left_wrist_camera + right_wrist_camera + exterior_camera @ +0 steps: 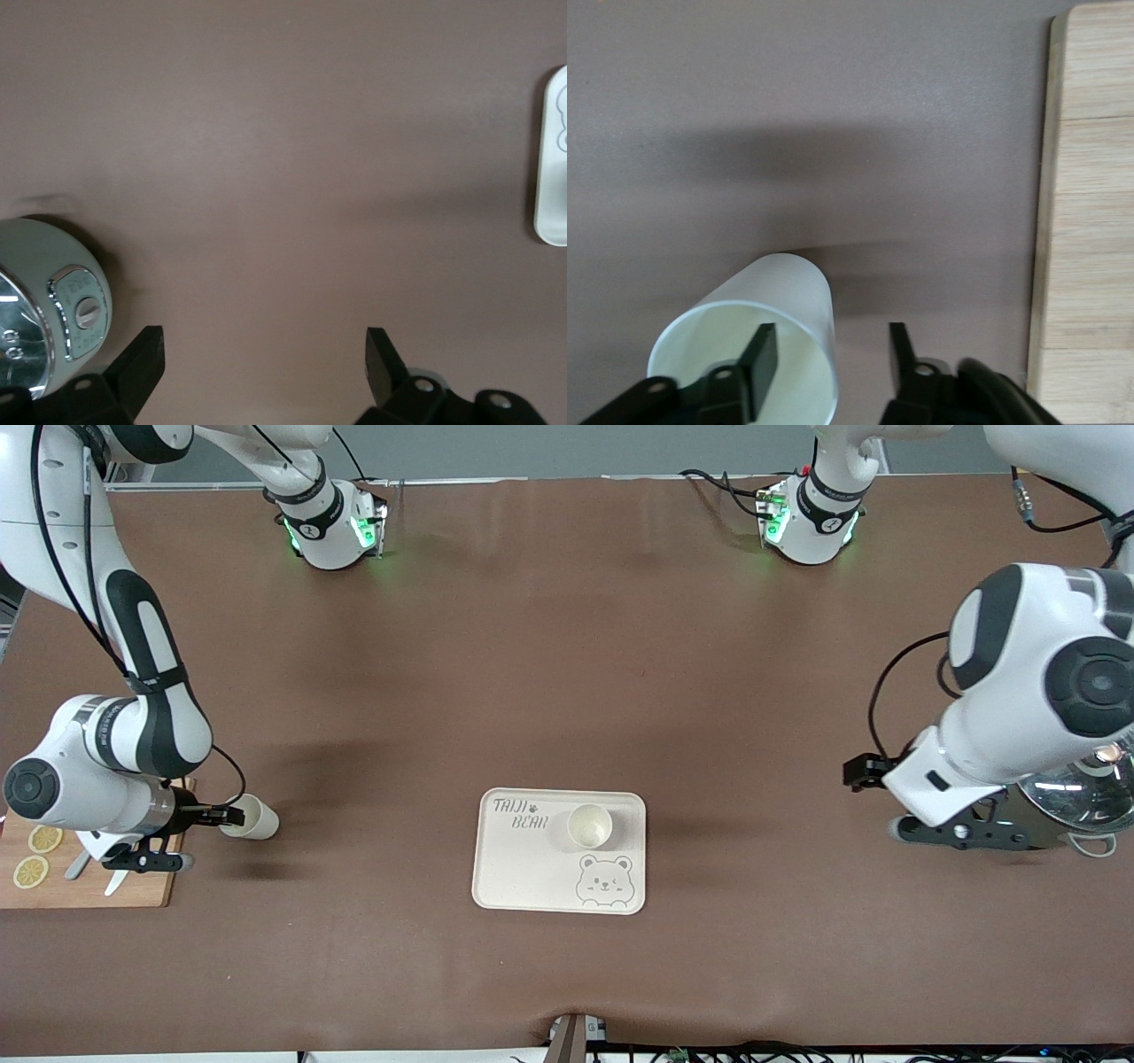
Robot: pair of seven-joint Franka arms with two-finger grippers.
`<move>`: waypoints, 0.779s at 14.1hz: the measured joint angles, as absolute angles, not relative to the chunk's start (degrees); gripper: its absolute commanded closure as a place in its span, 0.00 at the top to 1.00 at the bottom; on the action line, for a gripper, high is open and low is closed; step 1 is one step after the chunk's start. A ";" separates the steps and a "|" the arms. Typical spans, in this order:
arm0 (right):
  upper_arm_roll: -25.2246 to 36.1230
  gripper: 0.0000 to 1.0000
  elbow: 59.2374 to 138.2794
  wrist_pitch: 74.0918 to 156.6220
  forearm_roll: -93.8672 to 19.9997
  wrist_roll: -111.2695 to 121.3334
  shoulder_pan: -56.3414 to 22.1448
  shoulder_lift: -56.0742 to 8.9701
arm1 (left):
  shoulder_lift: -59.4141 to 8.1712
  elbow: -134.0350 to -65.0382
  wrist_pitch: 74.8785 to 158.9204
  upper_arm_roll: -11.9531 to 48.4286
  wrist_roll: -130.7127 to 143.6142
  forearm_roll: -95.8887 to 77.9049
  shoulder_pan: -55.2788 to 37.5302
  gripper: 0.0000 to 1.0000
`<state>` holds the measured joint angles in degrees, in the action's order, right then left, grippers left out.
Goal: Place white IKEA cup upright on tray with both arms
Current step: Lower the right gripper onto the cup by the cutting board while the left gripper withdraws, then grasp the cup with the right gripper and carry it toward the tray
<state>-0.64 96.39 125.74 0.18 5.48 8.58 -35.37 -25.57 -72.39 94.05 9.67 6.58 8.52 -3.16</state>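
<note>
The right end effector (232, 816) straddles the tipped cup's (252, 818) rim near the bench's edge, half-closed; a thin pinch could slip. The left end effector (264, 359) moves wide open, empty.

Tray (514, 877): cream, rectangular, rounded corners, bear drawing and "TAIJI BEAR" lettering. You see it flat on the surface, midway between the arms' ends.

Cup A (590, 825): white, upright on the tray, just above the bear, mouth up.

Cup B (257, 819): white, on its side on the surface toward the right arm's end, well apart from the tray.

Right hand (831, 335): at cup B's mouth, one finger inside, one outside, not closed on the wall.

Left hand (266, 354): spread wide over bare surface at the left arm's end; arm moves.
</note>
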 measured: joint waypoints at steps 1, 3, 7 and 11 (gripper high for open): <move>-0.60 0.00 96.39 125.76 0.18 5.48 8.61 -35.37 | -25.32 -72.39 94.05 9.68 6.45 7.94 -2.44 1.00; -0.53 0.00 96.39 125.82 0.18 5.48 8.67 -35.36 | -24.35 -72.72 94.04 9.69 6.44 6.84 -1.91 1.00; -0.68 0.00 96.15 125.82 0.02 5.48 8.60 -34.90 | -18.26 -77.04 93.66 9.70 6.80 4.09 -0.60 1.00; -1.65 0.00 91.93 121.72 -2.54 1.86 6.89 -34.80 | -10.64 -83.57 93.14 9.74 7.89 2.45 0.04 1.00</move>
<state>-1.65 91.93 121.72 -2.54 1.86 6.89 -34.80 -10.64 -83.57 93.14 9.74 7.89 2.45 0.04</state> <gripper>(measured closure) 0.969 0.000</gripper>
